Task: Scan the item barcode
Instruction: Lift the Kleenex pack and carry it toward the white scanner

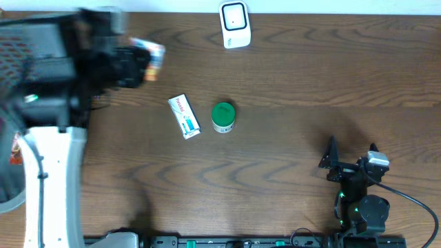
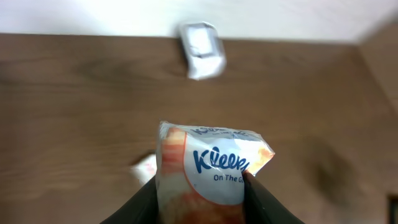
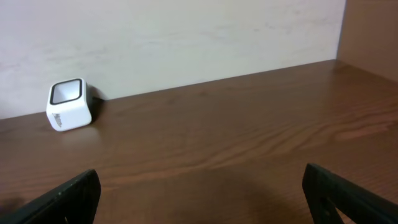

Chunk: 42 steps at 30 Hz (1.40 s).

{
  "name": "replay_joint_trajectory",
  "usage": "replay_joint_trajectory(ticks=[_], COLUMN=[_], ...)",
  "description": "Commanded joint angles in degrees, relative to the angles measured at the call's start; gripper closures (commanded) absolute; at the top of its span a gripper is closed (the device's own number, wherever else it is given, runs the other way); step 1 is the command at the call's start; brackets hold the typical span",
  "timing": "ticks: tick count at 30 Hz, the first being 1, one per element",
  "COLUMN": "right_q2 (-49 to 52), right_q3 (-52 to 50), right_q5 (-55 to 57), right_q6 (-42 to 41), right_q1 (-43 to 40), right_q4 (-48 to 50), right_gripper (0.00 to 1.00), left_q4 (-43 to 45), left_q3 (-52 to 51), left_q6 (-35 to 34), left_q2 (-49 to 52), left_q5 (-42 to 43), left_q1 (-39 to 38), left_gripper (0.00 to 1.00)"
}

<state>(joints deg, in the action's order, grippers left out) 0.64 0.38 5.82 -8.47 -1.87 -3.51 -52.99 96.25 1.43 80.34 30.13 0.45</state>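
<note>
Above the desk's [image 1: 310,83] far left part, the left claw [image 2: 200,190] is partly closed on a Kleenex tissue pack [image 2: 208,165]. The pack's long axis runs straight out of the claw, with its free end aimed at the white scanner [image 2: 201,50] by the far edge. Bare wood lies between them. Near the right near corner, the right claw [image 1: 351,147] gapes wide, holding nothing.

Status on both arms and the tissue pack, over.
Left gripper shut on Kleenex pack. Right gripper open, empty. Scanner ahead of pack, nothing between.
</note>
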Motion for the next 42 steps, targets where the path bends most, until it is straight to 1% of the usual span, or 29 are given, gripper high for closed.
replay_joint_trajectory(ticks=[1,5,8,15,19,25,29,35,39,42], right_q2=[-0.15,-0.15,-0.15,-0.15,-0.15,-0.15,-0.15,-0.15,-0.15,-0.15], right_q3=[-0.07,-0.07,-0.07,-0.07,-0.07,-0.07,-0.07,-0.07,-0.07,-0.07], right_q5=[0.28,0.28,0.26,0.28,0.28,0.28,0.28,0.28,0.26,0.28], right_q6=[0.63,0.63,0.63,0.63,0.63,0.61,0.63,0.63,0.61,0.61], right_q1=[-0.17,-0.17,-0.17,-0.17,-0.17,-0.17,-0.17,-0.17,-0.17,-0.17], right_q4=[-0.13,-0.13,-0.13,-0.13,-0.13,-0.13,-0.13,-0.13,-0.13,-0.13], right_gripper=[0.01,0.01,0.01,0.01,0.01,0.01,0.01,0.01,0.01,0.01], left_q4=[1.46,2.49,2.51,2.6,3.39,2.73,2.86,4.35,4.79,4.39], left_q3=[0.46,0.46,0.46,0.46,0.42,0.37,0.35,0.35,0.35,0.35], left_q6=[-0.22,-0.22,-0.26,-1.31,-1.31,-1.33,-1.36,-1.6,-1.42,1.53], left_q2=[2.84,7.19,10.67,19.32,24.35,31.56,36.02,41.11,42.82,42.62], left_q5=[1.29,-2.08,-5.38,-5.35,-6.05,-13.05,-14.64,-14.56,-14.58,-14.56], left_q1=[-8.94,-16.9,-21.14,-30.23,-34.16,-37.73,-38.95,-39.91,-40.72,-41.05], left_gripper=[0.63,0.63,0.63,0.63,0.63,0.63,0.62,0.62,0.56,0.5])
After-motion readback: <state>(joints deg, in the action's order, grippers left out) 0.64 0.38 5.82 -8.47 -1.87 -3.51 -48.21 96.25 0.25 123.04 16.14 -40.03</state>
